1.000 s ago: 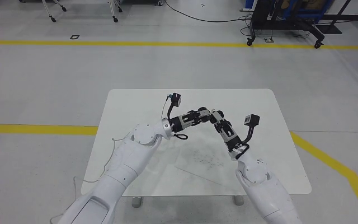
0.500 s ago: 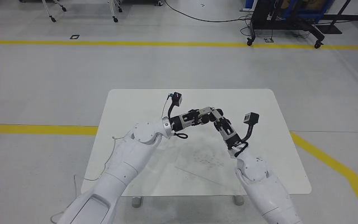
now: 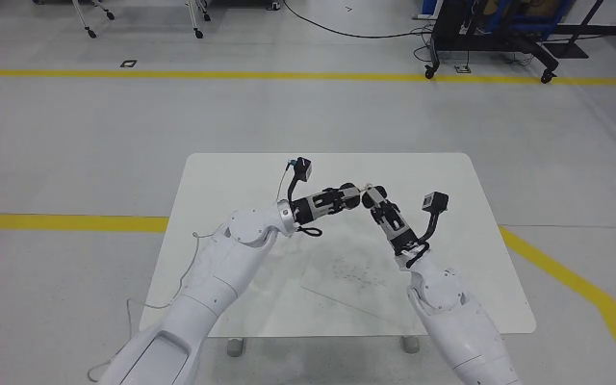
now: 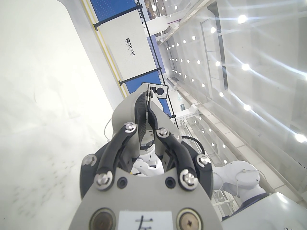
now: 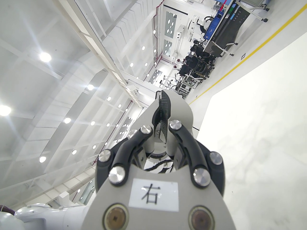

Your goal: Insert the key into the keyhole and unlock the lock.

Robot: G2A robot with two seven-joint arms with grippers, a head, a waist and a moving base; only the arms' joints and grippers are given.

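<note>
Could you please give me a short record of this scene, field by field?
Left end effector: shut on a thin metal piece
Right end effector: shut, its tip close to the left one's
Tips touching: cannot tell
Table: white, below both

Overhead downward — 2 wrists ceilingward

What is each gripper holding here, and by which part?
Left gripper pinches a thin metal piece, probably the key, between its pad tips; which part cannot be told. Right gripper is shut; whether it holds anything cannot be told.
</note>
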